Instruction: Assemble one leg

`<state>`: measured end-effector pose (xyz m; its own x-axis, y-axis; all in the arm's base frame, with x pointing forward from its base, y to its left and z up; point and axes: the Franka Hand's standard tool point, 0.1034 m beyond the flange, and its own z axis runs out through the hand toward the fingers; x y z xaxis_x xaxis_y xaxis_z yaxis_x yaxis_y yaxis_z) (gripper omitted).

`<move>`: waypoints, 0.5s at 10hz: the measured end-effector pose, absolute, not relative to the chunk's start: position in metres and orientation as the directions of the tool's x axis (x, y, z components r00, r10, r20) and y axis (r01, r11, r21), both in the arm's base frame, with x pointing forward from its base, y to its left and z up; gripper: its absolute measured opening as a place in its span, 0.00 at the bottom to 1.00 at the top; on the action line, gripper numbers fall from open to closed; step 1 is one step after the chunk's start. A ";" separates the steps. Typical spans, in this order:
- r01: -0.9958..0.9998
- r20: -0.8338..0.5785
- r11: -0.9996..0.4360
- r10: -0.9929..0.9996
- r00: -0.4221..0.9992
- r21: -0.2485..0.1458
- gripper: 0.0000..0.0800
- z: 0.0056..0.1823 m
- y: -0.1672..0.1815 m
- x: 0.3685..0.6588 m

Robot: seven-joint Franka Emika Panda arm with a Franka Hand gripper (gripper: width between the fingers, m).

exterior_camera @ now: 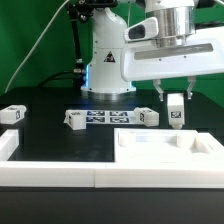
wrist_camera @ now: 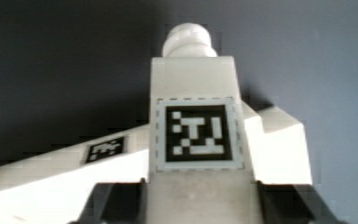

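My gripper (exterior_camera: 176,99) is shut on a leg (exterior_camera: 176,113), a small white oblong block with a black-and-white tag, and holds it upright in the air above the black table, just behind the big white slab with recesses (exterior_camera: 150,152) at the exterior view's right. In the wrist view the leg (wrist_camera: 197,95) fills the middle, its tag facing the camera and its narrow rounded end pointing away. The dark fingers (wrist_camera: 126,200) press on both of its sides at my gripper (wrist_camera: 199,198). Part of the slab (wrist_camera: 279,135) shows behind the leg.
Three more legs lie on the black table: one at the exterior view's left (exterior_camera: 12,115), two by the marker board (exterior_camera: 105,117), one at its left end (exterior_camera: 76,119) and one at its right end (exterior_camera: 147,117). A white rim (exterior_camera: 50,172) runs along the front. The robot base (exterior_camera: 108,65) stands behind.
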<state>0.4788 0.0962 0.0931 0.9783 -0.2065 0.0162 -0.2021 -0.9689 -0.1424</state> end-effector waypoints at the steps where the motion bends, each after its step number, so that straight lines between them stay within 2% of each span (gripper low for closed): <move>1: -0.179 0.015 -0.974 -0.182 0.983 -0.139 0.36 0.100 0.092 0.482; 3: -0.158 -0.013 -0.977 -0.157 0.987 -0.141 0.36 0.112 0.093 0.493; 5: -0.155 0.024 -0.978 -0.160 0.987 -0.139 0.36 0.108 0.092 0.493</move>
<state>0.4926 0.0917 0.1084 0.9869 -0.1597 0.0238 -0.1549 -0.9781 -0.1392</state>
